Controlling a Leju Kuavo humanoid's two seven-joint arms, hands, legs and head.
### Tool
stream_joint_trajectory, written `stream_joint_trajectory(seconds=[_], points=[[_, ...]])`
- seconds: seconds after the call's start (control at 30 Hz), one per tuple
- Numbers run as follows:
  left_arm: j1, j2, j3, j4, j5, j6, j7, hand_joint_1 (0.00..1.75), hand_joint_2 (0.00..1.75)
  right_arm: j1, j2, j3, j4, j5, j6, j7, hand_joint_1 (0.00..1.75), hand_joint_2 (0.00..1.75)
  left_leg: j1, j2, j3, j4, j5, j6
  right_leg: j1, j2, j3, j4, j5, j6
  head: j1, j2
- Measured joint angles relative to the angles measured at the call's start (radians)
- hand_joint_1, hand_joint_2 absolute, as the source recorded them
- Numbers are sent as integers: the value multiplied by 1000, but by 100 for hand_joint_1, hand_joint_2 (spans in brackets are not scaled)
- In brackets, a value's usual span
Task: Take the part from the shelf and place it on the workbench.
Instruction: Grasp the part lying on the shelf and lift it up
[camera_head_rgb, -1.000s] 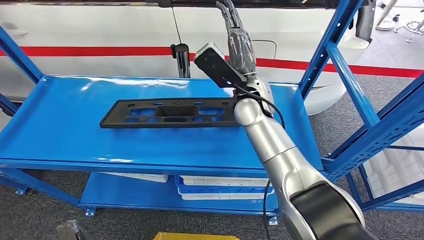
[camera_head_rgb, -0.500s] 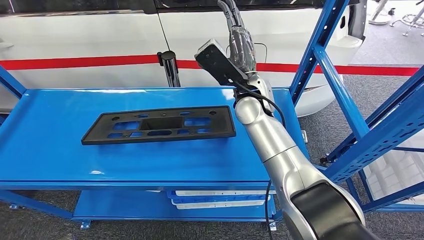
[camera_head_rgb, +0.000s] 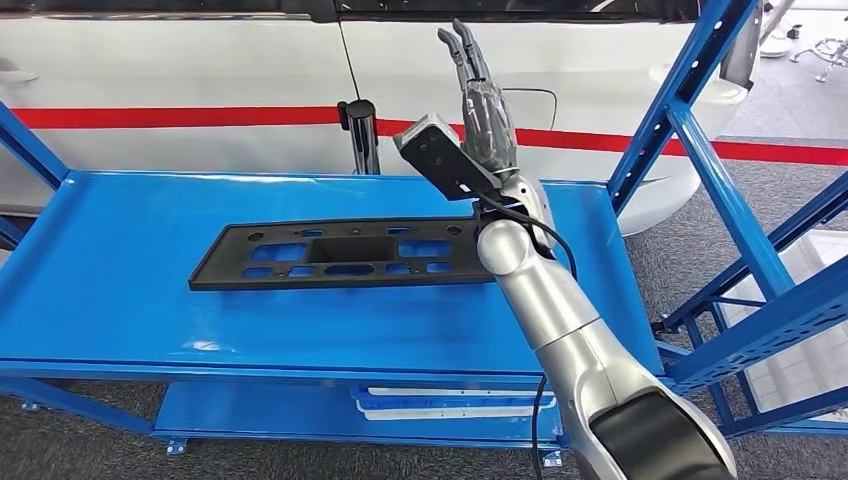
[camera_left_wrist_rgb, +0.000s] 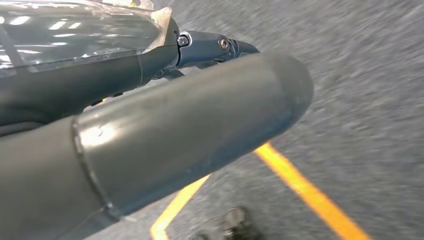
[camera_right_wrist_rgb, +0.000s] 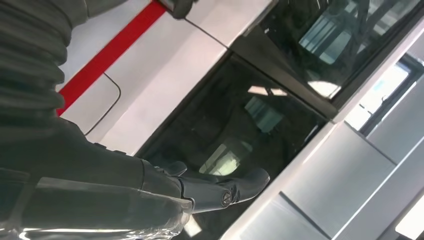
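1. The right hand (camera_head_rgb: 487, 105) is raised above the far edge of the shelf (camera_head_rgb: 110, 260), fingers (camera_head_rgb: 462, 42) straight, spread upward and holding nothing.
2. The black part (camera_head_rgb: 340, 253) lies flat on the shelf below and left of that hand, apart from it, its end just beside the silver forearm (camera_head_rgb: 535, 290).
3. Behind the hand stands a white car (camera_head_rgb: 200, 70) behind a red barrier belt.
4. The left hand (camera_left_wrist_rgb: 150, 125) hangs over grey floor; it holds nothing.

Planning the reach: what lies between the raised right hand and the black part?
Head view: right hand, then its wrist camera box, then bare blue shelf before flat black perforated plastic part.
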Motion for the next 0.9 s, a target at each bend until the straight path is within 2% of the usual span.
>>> stream_joint_trajectory(seconds=[0.2,0.57,0.9], points=[[5,-14,-2,4,-20,-40,62,0,0,65,-18,81,-95,53,41,17,0,175,0,-1,1,2,-2,4,-4,0,0,0,-1,4,0,0],[8,-19,-22,6,-68,-59,68,0,0,218,-66,263,-348,148,110,82,0,175,2,-1,1,2,-2,4,-3,0,1,0,-2,4,0,0],[8,-23,-29,6,-76,-64,70,0,0,242,-77,365,-388,247,183,121,0,175,3,-1,1,1,-2,4,-2,0,1,0,-2,3,0,0]])
